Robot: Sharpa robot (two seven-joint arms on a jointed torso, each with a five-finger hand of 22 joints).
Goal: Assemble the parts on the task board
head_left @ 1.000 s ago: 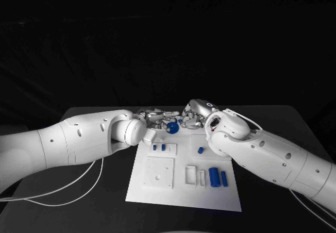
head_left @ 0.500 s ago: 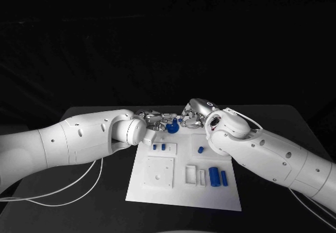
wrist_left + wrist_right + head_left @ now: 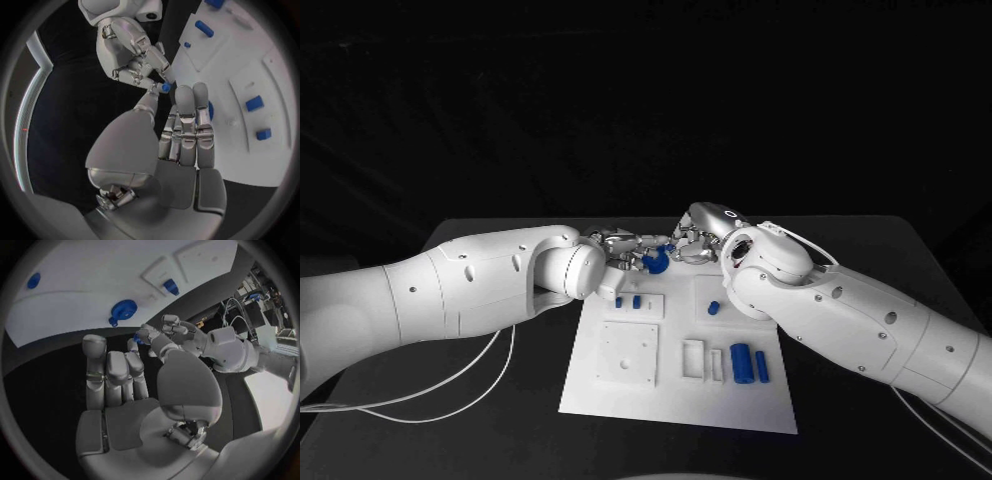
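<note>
**Both hands meeting at the far edge of the board**

The two hands are bunched together at the far end of the white board [image 3: 678, 400], right over its back edge. The left hand [image 3: 620, 243] comes in from the left, the right hand [image 3: 700, 232] from the right, and their fingertips nearly meet in the middle.

Between them sits a round blue disc [image 3: 653, 262] with a little stub on its side. In the right wrist view that disc [image 3: 122, 309] looks like it's lying on the board near the edge, just past the fingertips of both hands. The left hand's fingers [image 3: 187, 125] are stretched out straight and close together, and the disc peeks out from behind them [image 3: 210, 110].

There's also a tiny blue piece [image 3: 165, 87] right where the right hand's fingertips come together with the left thumb tip. The right hand's fingers are curled in tight around that spot, so it looks pinched there, but honestly I can't tell which hand actually has it.

Rest of the parts on the board: two small blue pegs [image 3: 627, 301] standing in a raised white block, one small blue piece [image 3: 713, 309] over by the right arm, and a fat blue cylinder [image 3: 741, 364] next to a thinner blue bar [image 3: 762, 367] near the front right. A square white plate [image 3: 627, 354] lies front left.
</note>
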